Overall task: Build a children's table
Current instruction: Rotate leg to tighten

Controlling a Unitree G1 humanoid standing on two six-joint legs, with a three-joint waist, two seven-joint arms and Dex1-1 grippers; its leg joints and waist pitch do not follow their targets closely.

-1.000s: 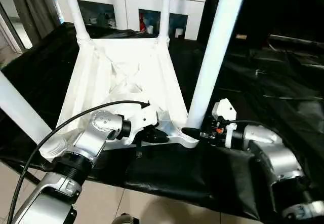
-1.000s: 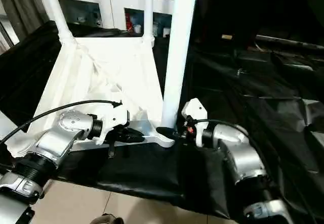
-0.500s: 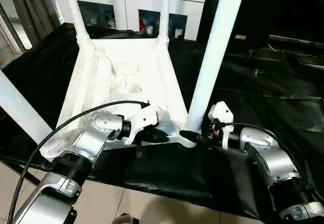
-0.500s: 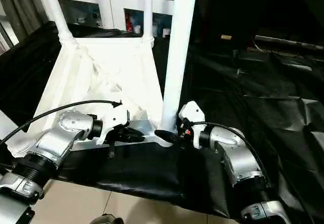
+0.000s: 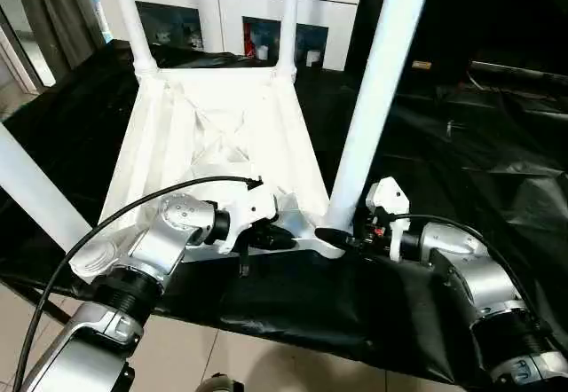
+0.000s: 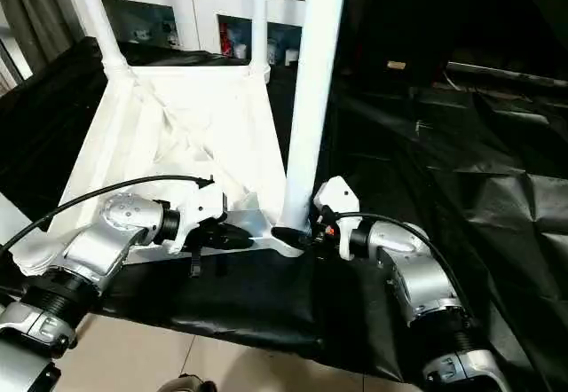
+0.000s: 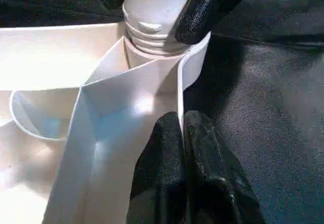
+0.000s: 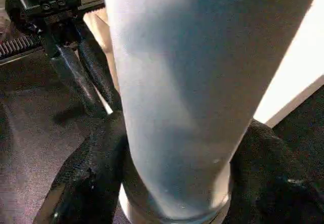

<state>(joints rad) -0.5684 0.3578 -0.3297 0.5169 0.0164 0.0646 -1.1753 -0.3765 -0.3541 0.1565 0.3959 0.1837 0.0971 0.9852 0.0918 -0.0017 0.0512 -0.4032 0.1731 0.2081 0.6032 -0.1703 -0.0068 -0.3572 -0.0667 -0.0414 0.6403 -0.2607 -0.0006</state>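
Tabletop (image 5: 222,126) lies upside down; my left gripper (image 7: 179,133) pinches its rim steady while my right gripper (image 5: 342,235) clamps the leg (image 5: 377,82) base to seat it.

White table (image 5: 222,135) and white legs (image 5: 377,90) are showing against a glossy black sheet (image 5: 479,152). Forearms (image 5: 470,272) are showing silver; fingers (image 7: 197,153) are showing black. Cabinet (image 5: 240,2) is showing white.

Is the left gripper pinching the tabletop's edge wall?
Yes, the left gripper is shut on the thin rim of the tabletop, one finger each side.
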